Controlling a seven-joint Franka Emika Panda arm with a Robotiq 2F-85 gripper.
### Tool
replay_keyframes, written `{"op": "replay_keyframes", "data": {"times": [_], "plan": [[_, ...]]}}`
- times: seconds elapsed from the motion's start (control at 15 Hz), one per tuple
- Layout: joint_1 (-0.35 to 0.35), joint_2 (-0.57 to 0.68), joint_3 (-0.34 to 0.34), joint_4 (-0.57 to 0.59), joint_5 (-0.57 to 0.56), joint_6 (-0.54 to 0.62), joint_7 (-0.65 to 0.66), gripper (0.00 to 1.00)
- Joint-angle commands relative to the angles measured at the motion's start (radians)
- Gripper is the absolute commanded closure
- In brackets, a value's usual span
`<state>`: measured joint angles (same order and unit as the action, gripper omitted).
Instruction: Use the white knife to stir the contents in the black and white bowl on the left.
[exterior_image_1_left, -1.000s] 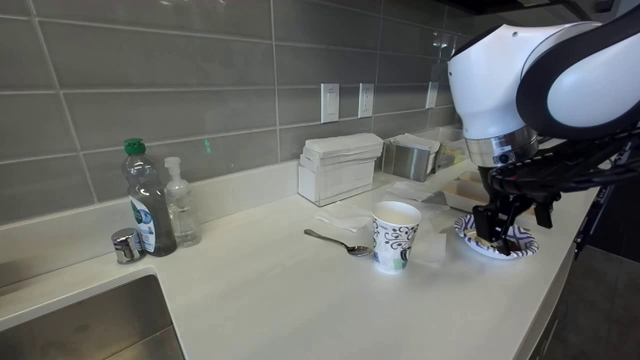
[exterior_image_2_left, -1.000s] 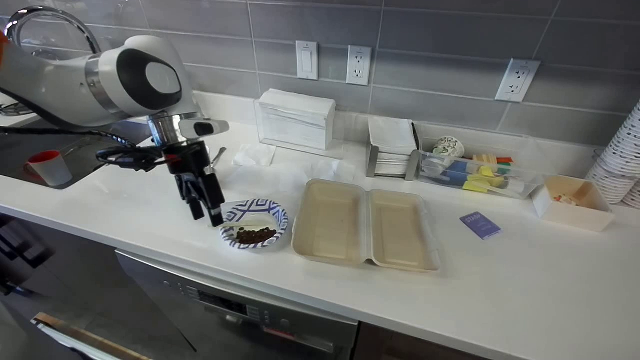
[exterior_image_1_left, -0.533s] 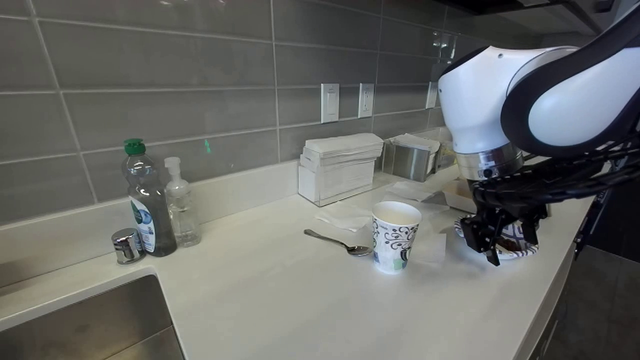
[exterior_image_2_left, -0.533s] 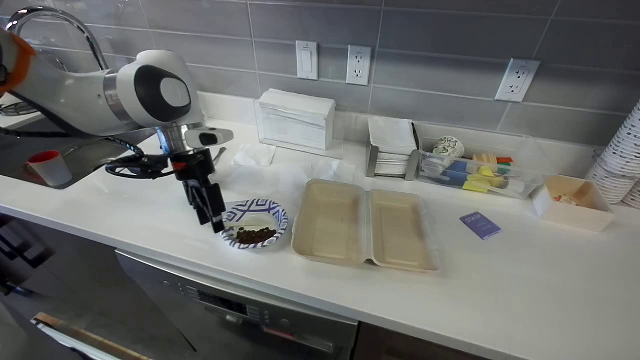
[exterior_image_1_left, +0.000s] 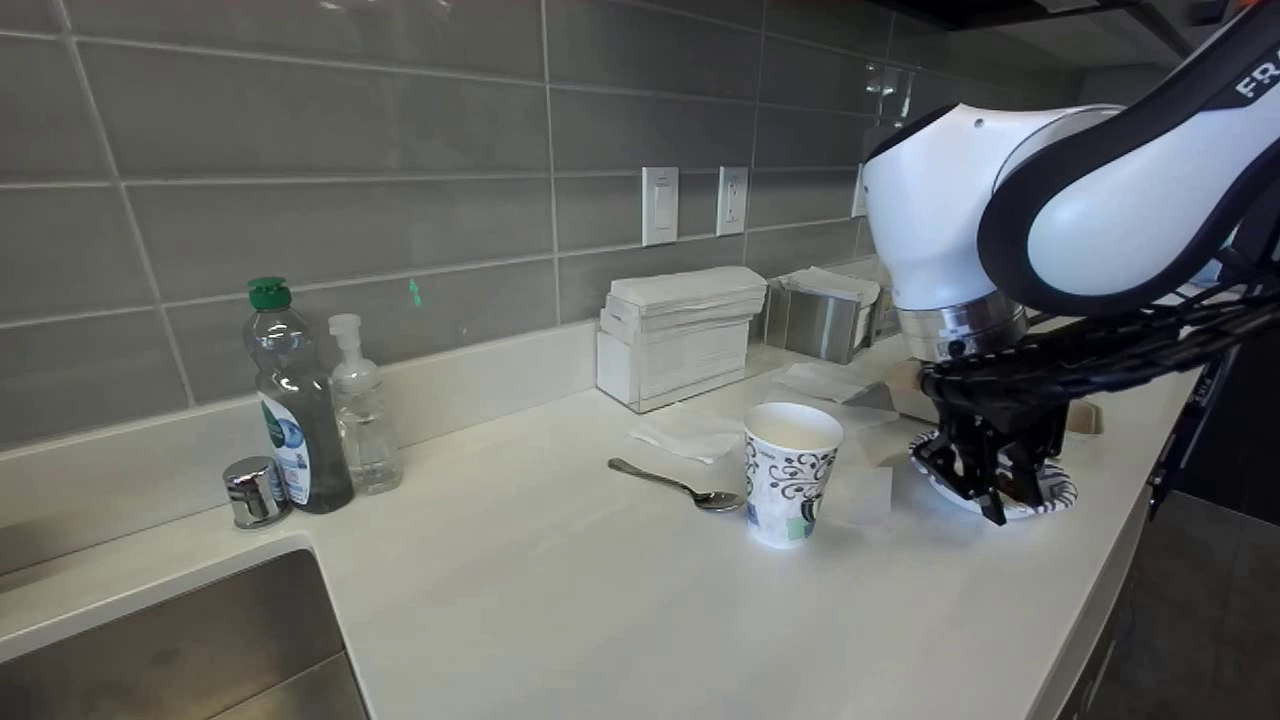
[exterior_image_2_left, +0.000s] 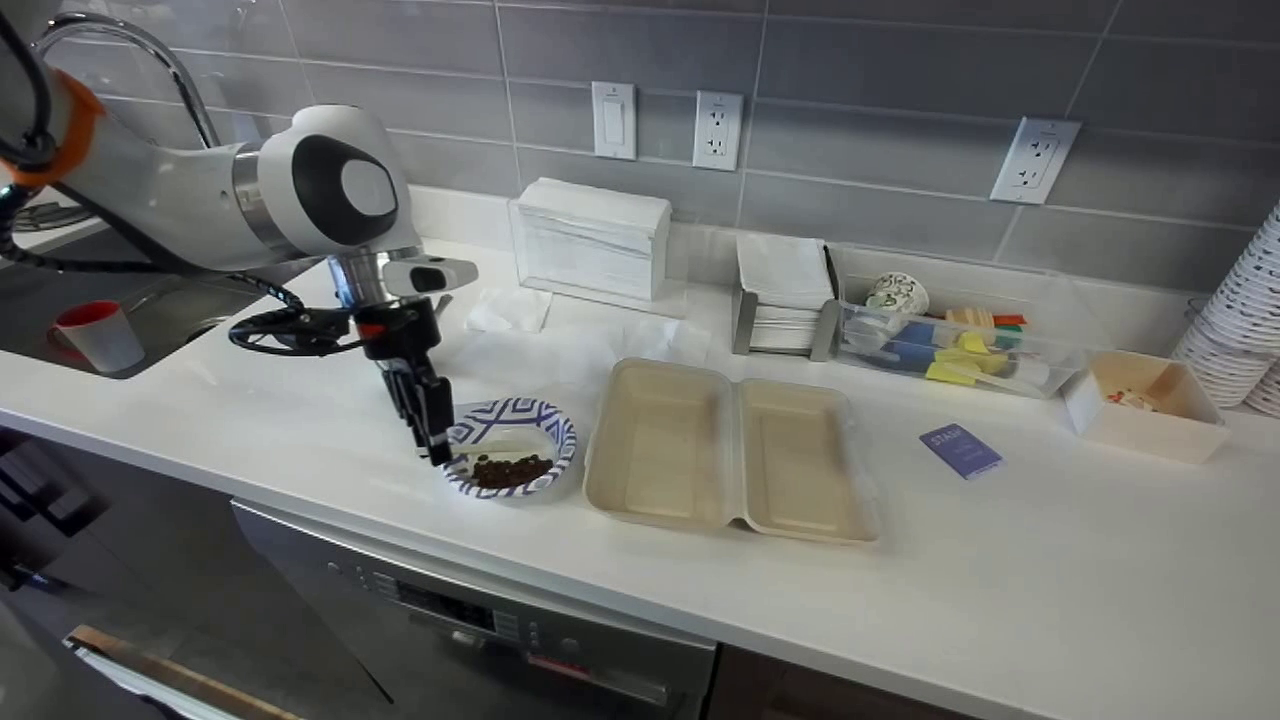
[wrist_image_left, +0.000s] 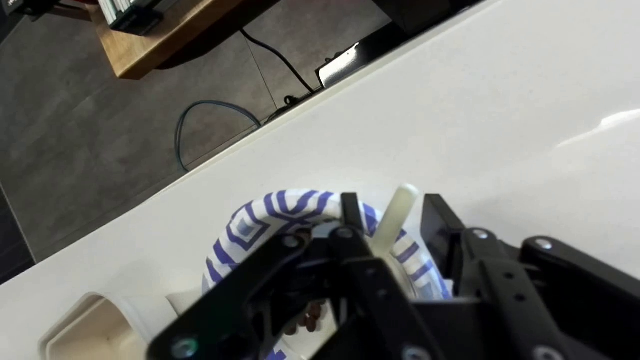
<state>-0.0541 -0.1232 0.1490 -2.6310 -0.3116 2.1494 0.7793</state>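
Apparently, gripping and stirring remain. Jaws parted, the end effector (wrist_image_left: 392, 211) straddles the white knife (wrist_image_left: 396, 218) at the bowl's (exterior_image_2_left: 556, 425) nine o'clock in an exterior view.

Metal spoon (exterior_image_1_left: 675, 484) beside patterned cup (exterior_image_1_left: 790, 480) — green-capped bottle (exterior_image_1_left: 292, 410) — open takeout box (exterior_image_2_left: 668, 450)

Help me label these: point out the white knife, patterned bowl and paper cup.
White knife (wrist_image_left: 395, 217): wrist view, on its exposed end.
Patterned bowl (exterior_image_2_left: 564, 438): in an exterior view, on its rim.
Paper cup (exterior_image_1_left: 790, 488): in an exterior view, on its wall.
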Motion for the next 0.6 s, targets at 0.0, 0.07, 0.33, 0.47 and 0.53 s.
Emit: {"op": "replay_keyframes", "data": {"times": [0.0,0.07,0.33,0.47,0.53], "plan": [[0.023,0.016,-0.02,0.019,-0.032,0.012,0.033,0.69],[0.025,0.015,-0.021,0.021,-0.032,0.011,0.034,0.74],[0.031,0.014,-0.025,0.025,-0.027,0.006,0.031,0.82],[0.033,0.015,-0.027,0.024,-0.022,0.004,0.028,0.81],[0.034,0.015,-0.027,0.024,-0.021,0.002,0.027,0.77]]}}
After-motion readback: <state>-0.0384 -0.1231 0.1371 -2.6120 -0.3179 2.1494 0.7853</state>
